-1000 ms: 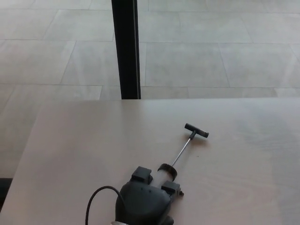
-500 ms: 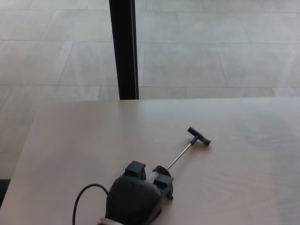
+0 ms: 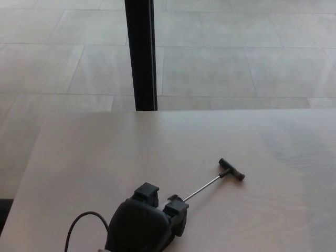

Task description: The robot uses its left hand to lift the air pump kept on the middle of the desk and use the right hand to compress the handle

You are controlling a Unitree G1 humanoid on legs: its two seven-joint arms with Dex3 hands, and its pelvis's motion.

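My left hand [image 3: 143,223] comes in from the bottom edge, black, with its fingers wrapped around the body of the air pump [image 3: 179,206]. Most of the pump's barrel is hidden under the hand. A thin metal rod [image 3: 203,187] runs out of the hand up and to the right. It ends in a small black T-handle [image 3: 231,169], which sits low over the pale wooden desk [image 3: 105,157]. My right hand does not show.
A black cable [image 3: 79,228] loops from my left wrist at the bottom left. A black vertical post [image 3: 140,52] stands beyond the desk's far edge, over a tiled floor [image 3: 236,58]. The desk's left edge runs diagonally at the picture's left.
My left hand has drawn back toward me and to the left with the pump in it. The rod has swung flatter, so the T-handle now lies lower and further right.
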